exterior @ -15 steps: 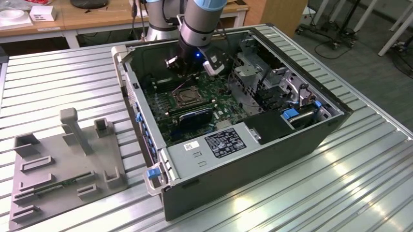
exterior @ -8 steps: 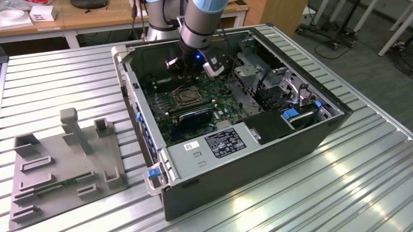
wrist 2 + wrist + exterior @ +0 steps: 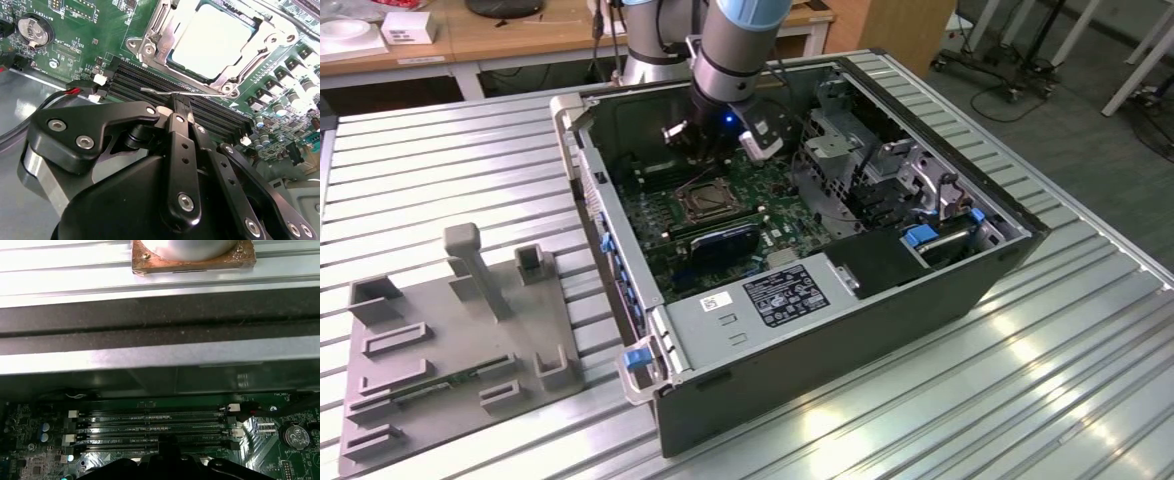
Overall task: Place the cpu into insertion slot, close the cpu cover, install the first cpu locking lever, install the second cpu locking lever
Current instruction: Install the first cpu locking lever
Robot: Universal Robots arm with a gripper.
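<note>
The cpu [image 3: 212, 37], with its pale silver top, lies in the insertion slot [image 3: 707, 202] on the green board inside the open computer case. The cpu cover [image 3: 161, 27], a steel frame, lies flat around the chip. A thin wire locking lever [image 3: 155, 90] runs along the socket's edge beside the black memory slots. My gripper [image 3: 180, 100] is shut, its narrow tips pressed together right at that lever; they do not pinch it. In the exterior view the gripper [image 3: 698, 150] hangs over the board just beyond the socket.
The case [image 3: 854, 290] lies on its side on a ribbed metal table. A drive cage [image 3: 881, 170] fills the case on the exterior view's right. A grey fixture plate [image 3: 454, 330] sits on the exterior view's left. A coin battery [image 3: 295, 435] and memory slots [image 3: 150, 422] are near the fingers.
</note>
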